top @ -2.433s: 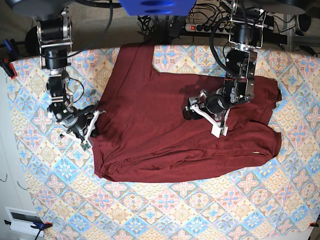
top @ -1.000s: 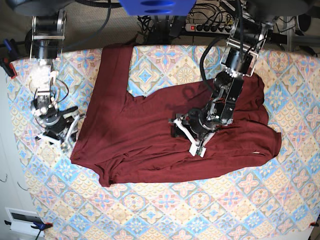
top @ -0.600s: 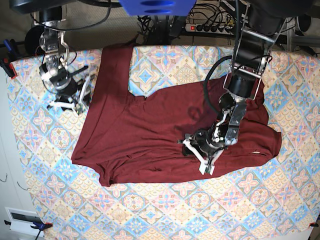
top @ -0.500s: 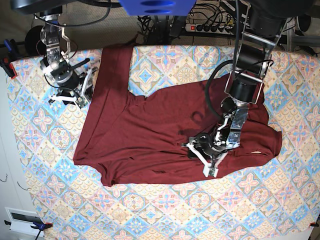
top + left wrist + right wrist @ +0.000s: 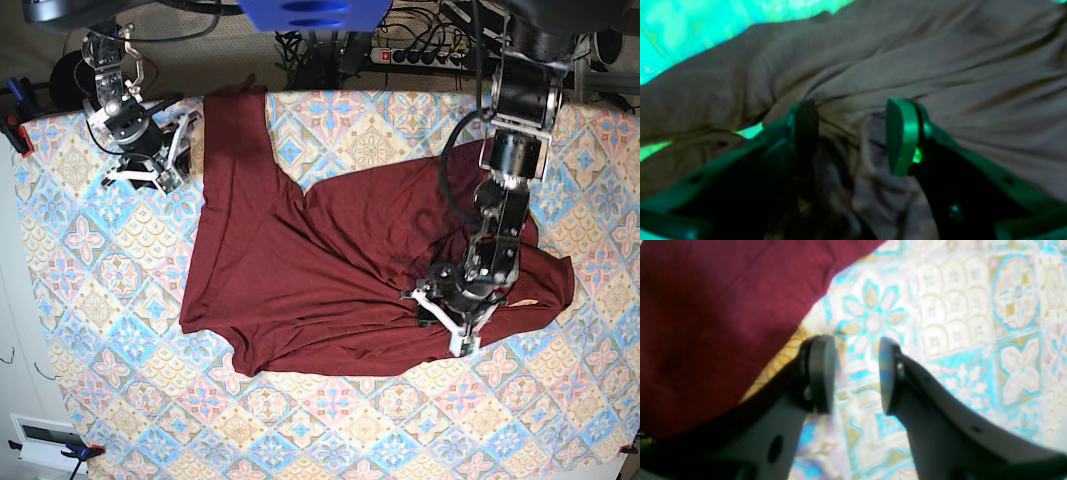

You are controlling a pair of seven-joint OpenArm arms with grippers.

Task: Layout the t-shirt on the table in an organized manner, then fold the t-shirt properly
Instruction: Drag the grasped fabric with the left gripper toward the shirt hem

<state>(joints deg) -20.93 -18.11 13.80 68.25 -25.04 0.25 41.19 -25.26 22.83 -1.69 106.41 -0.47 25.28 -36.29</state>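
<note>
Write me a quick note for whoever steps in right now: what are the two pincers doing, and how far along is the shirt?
Left pincer: pressed down into the t-shirt, fabric bunched between its fingers, which stand apart; whether it truly grips is unclear.
Right pincer: open and empty, over the bare table beside the shirt's upper sleeve.
Shirt: on the table, skewed and wrinkled, one sleeve stretched toward the far edge.
Done: shirt roughly spread.
Left: flatten and square it, then every fold.
</note>
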